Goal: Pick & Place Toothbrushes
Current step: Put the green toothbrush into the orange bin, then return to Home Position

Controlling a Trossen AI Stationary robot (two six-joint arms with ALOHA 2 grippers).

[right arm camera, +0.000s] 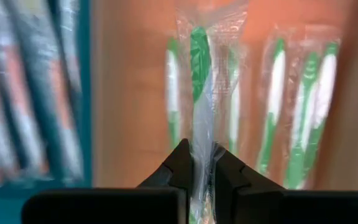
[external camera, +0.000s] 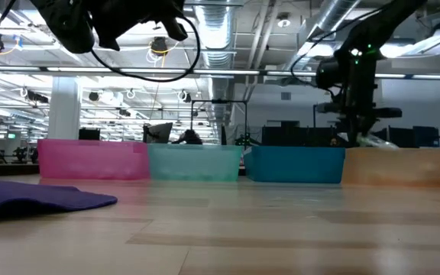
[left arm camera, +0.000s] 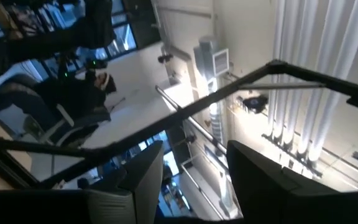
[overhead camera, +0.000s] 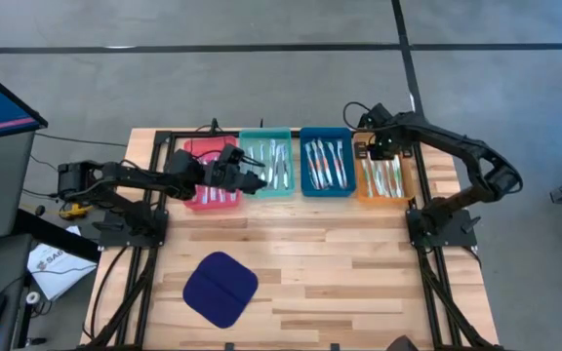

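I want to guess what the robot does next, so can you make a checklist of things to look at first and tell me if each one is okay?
1. Right gripper pinches a wrapped green toothbrush: ok.
2. That gripper hangs over the orange tray: ok.
3. Green toothbrushes already lie in the orange tray, so the colour matches: ok.
4. Free spot right under the held toothbrush: cannot tell.
5. Left gripper is away from the right arm, over the pink tray and teal tray: ok.
6. Left gripper holds nothing: ok.
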